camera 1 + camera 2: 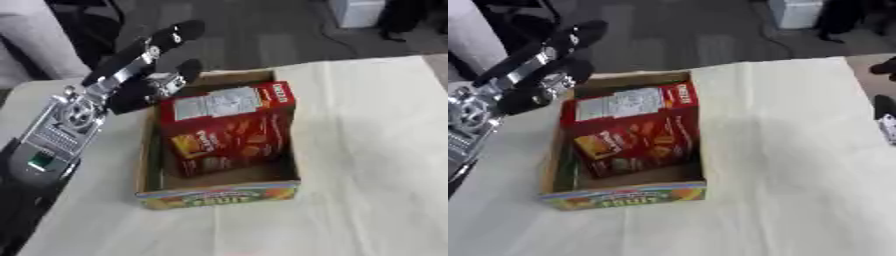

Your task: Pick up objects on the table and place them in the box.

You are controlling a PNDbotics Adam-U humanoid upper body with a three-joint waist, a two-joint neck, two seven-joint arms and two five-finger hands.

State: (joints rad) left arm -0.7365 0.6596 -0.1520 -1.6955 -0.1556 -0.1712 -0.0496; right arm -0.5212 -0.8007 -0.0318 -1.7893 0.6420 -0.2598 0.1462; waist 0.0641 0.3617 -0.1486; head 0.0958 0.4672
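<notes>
Now the red cracker box sits inside the open cardboard box, and the left hand hangs at its upper left corner.

From where I stand, the robot's black and silver left hand (162, 75) is at the far left rim of the shallow brown cardboard box with the bright printed front (219, 194), its fingers (179, 32) stretched out straight and holding nothing. The tall red cardboard cracker box (229, 131) leans tilted within the walls, its label panel facing up. I judge the release done; the good move is to lift the hand straight up and away leftward, so no finger catches the cracker box's top corner. The cloth-covered bench (376, 150) shows nothing else to fetch, and at the right edge of the right eye view dark shapes appear that may be the right hand; its fingers I cannot tell.
</notes>
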